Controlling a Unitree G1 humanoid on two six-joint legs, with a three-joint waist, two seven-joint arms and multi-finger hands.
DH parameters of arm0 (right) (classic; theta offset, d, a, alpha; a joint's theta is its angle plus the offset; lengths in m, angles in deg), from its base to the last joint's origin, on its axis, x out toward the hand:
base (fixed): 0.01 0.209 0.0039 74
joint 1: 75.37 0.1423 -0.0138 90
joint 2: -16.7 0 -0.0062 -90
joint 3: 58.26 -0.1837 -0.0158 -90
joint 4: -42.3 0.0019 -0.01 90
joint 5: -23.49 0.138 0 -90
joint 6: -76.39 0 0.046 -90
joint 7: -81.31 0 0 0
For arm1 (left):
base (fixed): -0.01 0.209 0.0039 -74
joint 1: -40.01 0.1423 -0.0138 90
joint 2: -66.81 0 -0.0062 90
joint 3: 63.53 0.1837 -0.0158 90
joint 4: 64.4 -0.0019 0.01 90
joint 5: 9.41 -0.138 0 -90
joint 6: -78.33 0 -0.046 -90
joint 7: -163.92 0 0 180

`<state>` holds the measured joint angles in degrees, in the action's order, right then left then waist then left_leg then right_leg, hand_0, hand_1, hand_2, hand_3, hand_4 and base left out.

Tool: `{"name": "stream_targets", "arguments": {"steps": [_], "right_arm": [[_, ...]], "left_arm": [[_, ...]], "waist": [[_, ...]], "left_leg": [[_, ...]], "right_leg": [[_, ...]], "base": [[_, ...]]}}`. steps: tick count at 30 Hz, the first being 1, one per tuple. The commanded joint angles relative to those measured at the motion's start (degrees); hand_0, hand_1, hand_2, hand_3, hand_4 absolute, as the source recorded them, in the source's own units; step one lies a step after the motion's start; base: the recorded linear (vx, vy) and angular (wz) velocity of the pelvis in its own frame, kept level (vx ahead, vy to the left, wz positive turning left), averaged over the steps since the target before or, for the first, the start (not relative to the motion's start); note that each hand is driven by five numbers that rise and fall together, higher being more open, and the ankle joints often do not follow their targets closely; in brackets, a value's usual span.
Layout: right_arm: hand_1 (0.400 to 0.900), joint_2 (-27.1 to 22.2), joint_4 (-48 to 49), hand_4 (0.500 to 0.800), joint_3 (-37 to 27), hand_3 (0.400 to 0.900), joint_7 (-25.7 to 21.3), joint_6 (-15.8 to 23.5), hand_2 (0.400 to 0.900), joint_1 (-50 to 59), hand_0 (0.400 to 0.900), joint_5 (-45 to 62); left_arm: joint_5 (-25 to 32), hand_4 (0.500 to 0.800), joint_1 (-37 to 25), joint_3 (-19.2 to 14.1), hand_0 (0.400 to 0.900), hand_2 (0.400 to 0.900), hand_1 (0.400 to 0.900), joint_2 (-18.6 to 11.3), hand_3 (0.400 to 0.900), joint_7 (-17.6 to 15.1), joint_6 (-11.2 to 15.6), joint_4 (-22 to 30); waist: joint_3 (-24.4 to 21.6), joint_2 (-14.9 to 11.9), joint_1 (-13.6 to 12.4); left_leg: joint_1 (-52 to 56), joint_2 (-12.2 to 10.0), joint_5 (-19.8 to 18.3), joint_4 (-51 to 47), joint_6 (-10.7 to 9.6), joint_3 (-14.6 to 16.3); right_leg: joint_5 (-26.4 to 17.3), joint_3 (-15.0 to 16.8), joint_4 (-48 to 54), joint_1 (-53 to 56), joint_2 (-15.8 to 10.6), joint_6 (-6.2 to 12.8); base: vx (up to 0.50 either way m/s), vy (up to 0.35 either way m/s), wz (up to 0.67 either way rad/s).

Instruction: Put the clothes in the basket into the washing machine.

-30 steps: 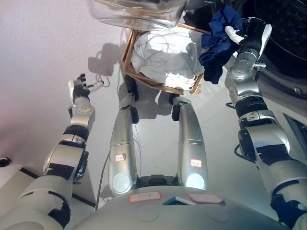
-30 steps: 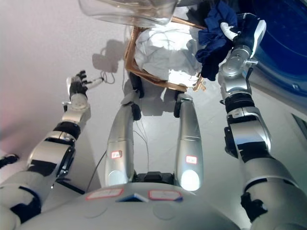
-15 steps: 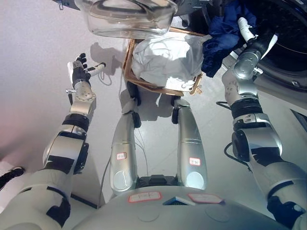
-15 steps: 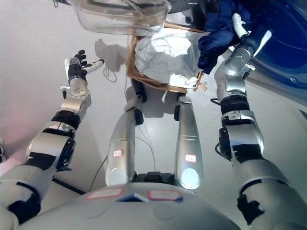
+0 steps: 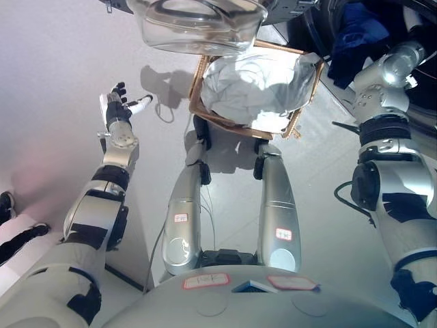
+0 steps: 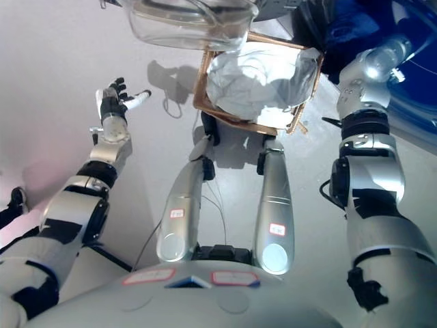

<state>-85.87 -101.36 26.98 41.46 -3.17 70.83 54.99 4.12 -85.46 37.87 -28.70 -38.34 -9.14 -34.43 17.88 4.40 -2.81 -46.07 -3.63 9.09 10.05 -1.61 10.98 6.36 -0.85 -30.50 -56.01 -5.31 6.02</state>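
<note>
Left eye view shows the wooden basket (image 5: pixel 199 87) standing on the floor (image 5: pixel 61 75) at the far middle, holding a heap of white clothes (image 5: pixel 256 85). Right of it, the right arm reaches up and away toward the dark washing machine opening (image 5: pixel 321 27) at the far right; the right hand is only partly in view in that opening, so I cannot tell what its fingers are doing. A dark blue garment (image 5: pixel 351 41) hangs at that opening, just left of the right forearm. A clear glass door (image 5: pixel 198 24) sits above the basket's far rim. At the left, the left hand (image 5: pixel 119 113) hovers over bare floor with fingers spread and released, grasping nothing
</note>
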Motion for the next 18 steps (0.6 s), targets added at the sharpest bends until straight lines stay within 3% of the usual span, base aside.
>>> {"name": "stream_targets", "arguments": {"steps": [1, 10, 15, 18], "right_arm": [[0.4, -4.8, 1.6, 0.5, 2.5, 0.4, -2.7, 5.9, 0.4, 0.4, 0.4, -1.7], [0.4, -11.2, -1.1, 0.5, 3.9, 0.4, -1.2, 5.3, 0.4, 4.7, 0.4, 0.3], [0.4, -13.8, -3.5, 0.5, 7.3, 0.4, -0.1, 3.3, 0.4, 8.1, 0.4, -0.8], [0.4, -15.8, -4.5, 0.5, 11.3, 0.4, 0.3, -0.2, 0.4, 8.8, 0.4, -7.3]], "left_arm": [[-0.3, 0.8, 5.2, -0.9, 0.9, 0.9, 0.9, 0.4, 0.9, -2.8, 1.0, -4.3], [0.7, 0.8, 6.9, -0.2, 0.9, 0.9, 0.9, 1.2, 0.9, -2.0, 2.2, -2.7], [1.2, 0.8, 7.0, 0.1, 0.9, 0.9, 0.9, 1.0, 0.9, -1.7, 2.4, -2.5], [1.1, 0.8, 7.4, 0.3, 0.9, 0.9, 0.9, 1.2, 0.9, -1.6, 2.6, -2.1]], "waist": [[-9.3, 2.8, 1.3], [-9.6, 3.9, -0.2], [-9.4, 4.2, -0.8], [-9.3, 4.2, -0.8]], "left_leg": [[0.8, 2.0, -3.3, -2.1, -1.7, -2.6], [5.4, 2.1, -0.5, -8.1, -2.8, -2.8], [7.1, 1.7, 0.4, -10.1, -3.2, -2.9], [7.7, 1.6, 0.5, -10.1, -3.3, -3.0]], "right_leg": [[-11.2, -2.9, 15.0, 4.5, 2.3, -1.63], [-10.2, -3.5, 15.8, 6.1, 1.9, -1.5], [-9.7, -3.7, 15.8, 6.5, 1.9, -1.54], [-9.2, -4.0, 15.0, 6.5, 1.7, -1.79]], "base": [[0.04, -0.022, 0.03], [0.04, -0.019, 0.04], [0.04, -0.013, -0.02], [0.04, -0.025, 0.05]]}}
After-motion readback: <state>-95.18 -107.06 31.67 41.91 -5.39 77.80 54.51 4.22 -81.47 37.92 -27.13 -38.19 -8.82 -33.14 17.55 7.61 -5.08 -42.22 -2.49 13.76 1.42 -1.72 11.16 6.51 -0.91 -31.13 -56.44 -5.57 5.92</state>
